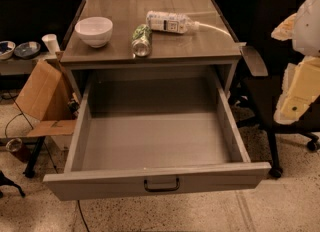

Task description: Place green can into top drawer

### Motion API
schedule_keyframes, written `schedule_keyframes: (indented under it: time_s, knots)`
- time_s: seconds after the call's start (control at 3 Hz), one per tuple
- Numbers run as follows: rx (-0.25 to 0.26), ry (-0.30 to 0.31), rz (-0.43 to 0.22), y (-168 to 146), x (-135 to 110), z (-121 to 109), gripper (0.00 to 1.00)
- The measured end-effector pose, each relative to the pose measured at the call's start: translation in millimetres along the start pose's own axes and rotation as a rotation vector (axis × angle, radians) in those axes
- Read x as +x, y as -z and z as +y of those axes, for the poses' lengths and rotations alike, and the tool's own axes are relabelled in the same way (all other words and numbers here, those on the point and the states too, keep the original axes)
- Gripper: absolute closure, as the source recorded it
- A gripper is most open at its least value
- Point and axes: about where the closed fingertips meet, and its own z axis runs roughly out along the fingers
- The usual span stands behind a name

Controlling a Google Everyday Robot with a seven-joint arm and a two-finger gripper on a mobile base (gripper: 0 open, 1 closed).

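Camera view looks down from the front on a grey cabinet. The green can [141, 40] lies on its side on the worktop [200, 48], close to the front edge, with one shiny silver end turned toward the camera. It is between the white bowl [94, 31] on its left and the clear plastic bottle [169, 22] on its right and a little behind. It touches neither of them, but the bottle is just beside its far end. The bowl stands upright. The bottle lies on its side with its narrow end pointing right.

Directly below the can, the top drawer [100, 182] is pulled far out toward the camera. Its grey inner walls and floor are fully visible, and the dark loop handle [161, 185] sits at the centre of the flat front panel. The can is not in the drawer.

The claw [300, 92] appears at the right edge of the view as a pale yellowish shape under a white part of the arm, in front of the black office chair [270, 71]. It is well apart from the can and to the right of the drawer. It is wide open.

On the left of the cabinet an open cardboard box [42, 98] leans on the speckled floor, and behind it a white cup [50, 42] stands on a low shelf.
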Motion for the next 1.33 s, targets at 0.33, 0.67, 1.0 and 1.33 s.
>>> schedule_keyframes:
  time_s: [0.33,0.67,1.0,1.33]
  knots:
    - [0.0,0.0,0.0,0,0,0,0.0]
    - [0.036,-0.052,-0.018,0,-4,-6,0.0]
    - [0.087,-0.168,-0.101,-21,-55,-43,0.0]
    - [0.078,-0.253,-0.164,-42,-115,-71,0.0]
